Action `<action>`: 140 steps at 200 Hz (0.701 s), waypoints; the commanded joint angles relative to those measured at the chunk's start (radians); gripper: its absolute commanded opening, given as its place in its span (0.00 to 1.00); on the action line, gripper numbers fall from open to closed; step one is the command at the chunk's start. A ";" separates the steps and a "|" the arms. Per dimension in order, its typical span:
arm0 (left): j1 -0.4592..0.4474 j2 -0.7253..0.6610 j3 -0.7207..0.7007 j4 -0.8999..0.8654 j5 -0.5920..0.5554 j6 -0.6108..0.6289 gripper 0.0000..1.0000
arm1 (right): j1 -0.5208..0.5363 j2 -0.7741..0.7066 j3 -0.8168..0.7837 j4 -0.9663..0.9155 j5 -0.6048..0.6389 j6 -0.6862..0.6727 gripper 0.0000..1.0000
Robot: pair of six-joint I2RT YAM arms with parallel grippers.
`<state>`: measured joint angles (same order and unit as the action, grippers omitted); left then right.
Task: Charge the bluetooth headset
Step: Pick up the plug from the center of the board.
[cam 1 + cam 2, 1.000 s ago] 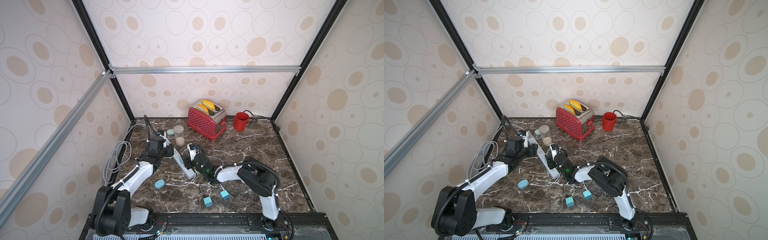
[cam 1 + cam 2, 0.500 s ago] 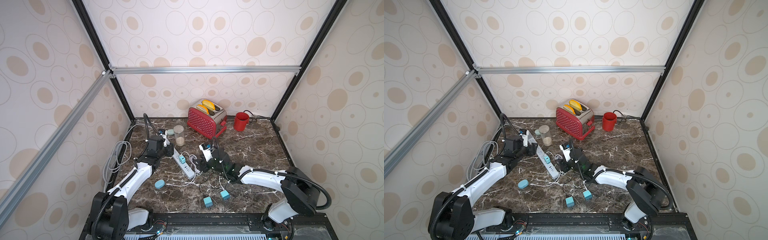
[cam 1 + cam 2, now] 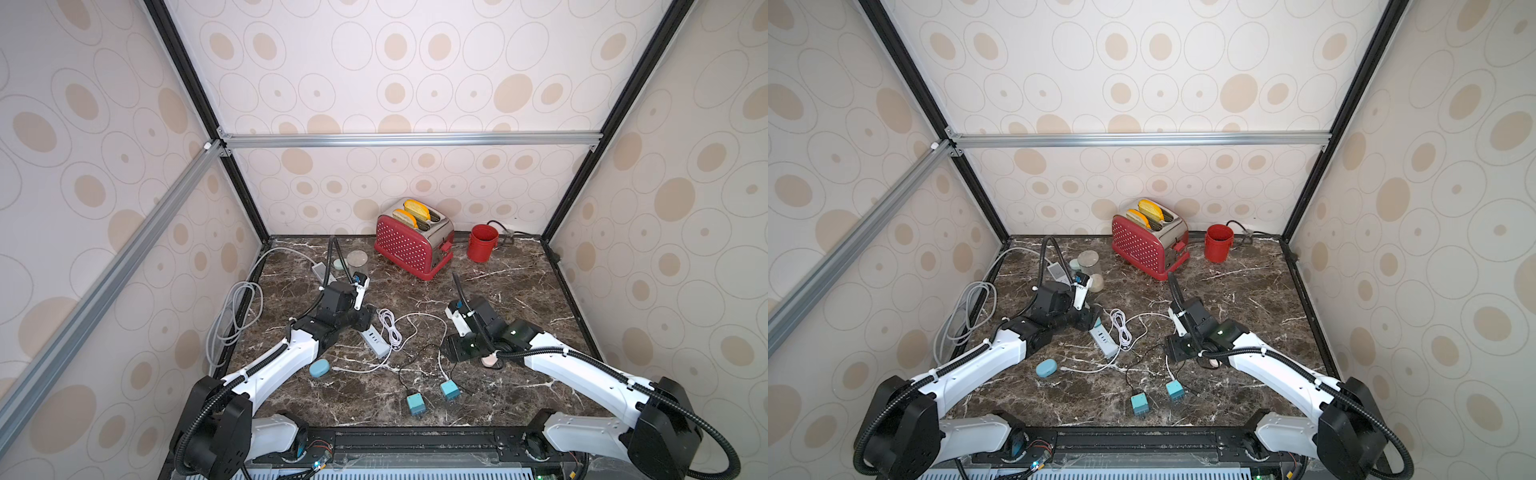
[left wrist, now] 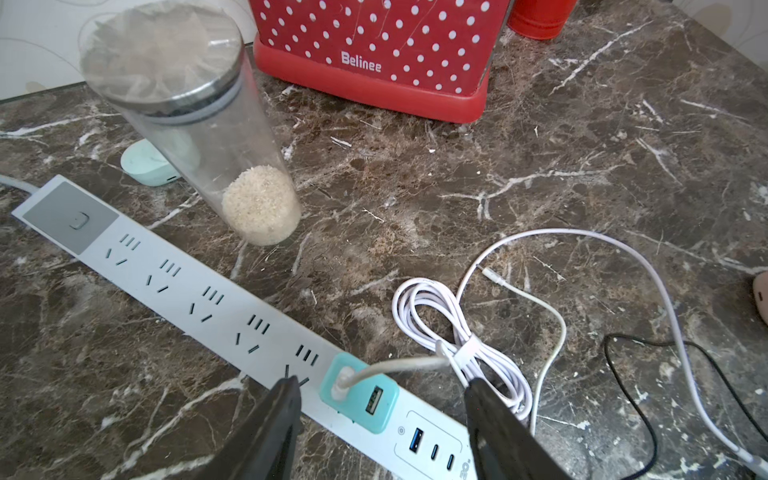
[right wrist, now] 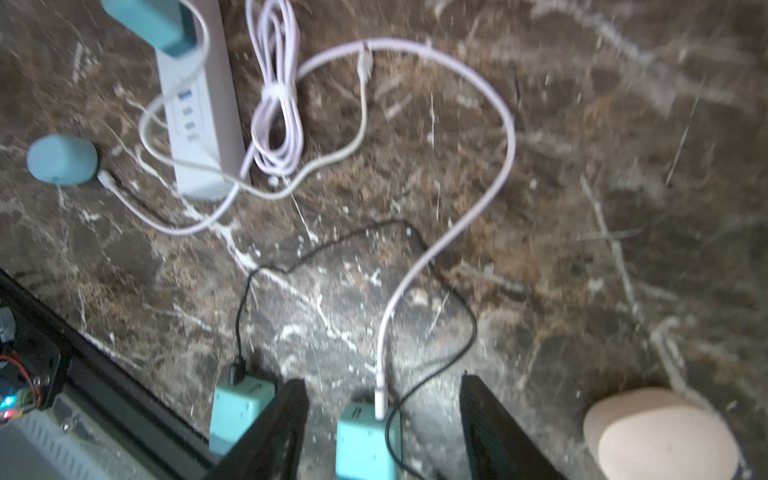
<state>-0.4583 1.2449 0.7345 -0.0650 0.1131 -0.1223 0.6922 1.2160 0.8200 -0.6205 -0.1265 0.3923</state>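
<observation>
A blue oval earbud case (image 3: 319, 368) is lying on the dark marble table (image 3: 519, 291), close by the left arm's white forearm. It is much nearer to that arm than to the right one. Its long side is running across, left to right. The tip of a thick white cable (image 5: 106, 179) is lying right at the case. I cannot tell if it is plugged in.

The left gripper (image 4: 382, 382) is hovering with its jaws wide apart, holding nothing, over a long white power strip (image 4: 199, 291). The case is lying back from it, toward the robot's base, so I think this gripper would need to pull back to reach it. Between the jaws a teal plug block (image 4: 361, 403) is sitting in the strip, and a thin cable is coming out of it. The strip is running slantwise, from back left toward the middle.

Further right, the right gripper (image 5: 382, 382) is also hanging wide open and empty. A loose teal plug block (image 5: 365, 442) with the thicker white cable is lying between its jaws. A round cream earbud case (image 5: 660, 432) is lying just beside this gripper, on its right. I cannot tell which case is meant for charging.

The front rail is running near the loose block. The table's right side is giving plenty of room.
</observation>
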 commanded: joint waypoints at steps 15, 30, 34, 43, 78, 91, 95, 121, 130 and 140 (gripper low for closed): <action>-0.005 -0.050 -0.039 0.090 0.080 0.006 0.65 | 0.089 0.079 -0.017 -0.180 -0.089 0.042 0.59; -0.005 -0.054 -0.038 0.094 0.120 0.010 0.65 | 0.108 0.092 -0.010 -0.175 -0.086 0.049 0.57; -0.006 -0.057 -0.039 0.094 0.130 0.012 0.65 | 0.110 0.093 -0.006 -0.176 -0.083 0.049 0.57; -0.005 -0.063 -0.044 0.096 0.146 0.015 0.65 | 0.115 0.090 0.005 -0.185 -0.064 0.045 0.56; -0.005 -0.081 -0.069 0.109 0.129 0.012 0.65 | 0.119 0.067 0.003 -0.131 -0.126 0.021 0.42; -0.005 -0.079 -0.073 0.110 0.128 0.013 0.65 | 0.118 0.088 -0.013 -0.110 -0.188 0.034 0.45; -0.005 -0.078 -0.073 0.110 0.128 0.012 0.65 | 0.118 0.093 -0.021 -0.105 -0.200 0.041 0.45; -0.005 -0.070 -0.073 0.110 0.124 0.009 0.65 | 0.119 0.096 -0.045 -0.107 -0.194 0.103 0.46; -0.005 -0.068 -0.073 0.110 0.122 0.007 0.65 | 0.120 0.096 -0.042 -0.135 -0.169 0.120 0.46; -0.005 -0.063 -0.075 0.110 0.118 0.004 0.65 | 0.121 0.093 -0.042 -0.154 -0.150 0.134 0.48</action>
<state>-0.4587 1.1816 0.6601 0.0231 0.2302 -0.1223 0.8055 1.3052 0.7883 -0.7216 -0.2947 0.4667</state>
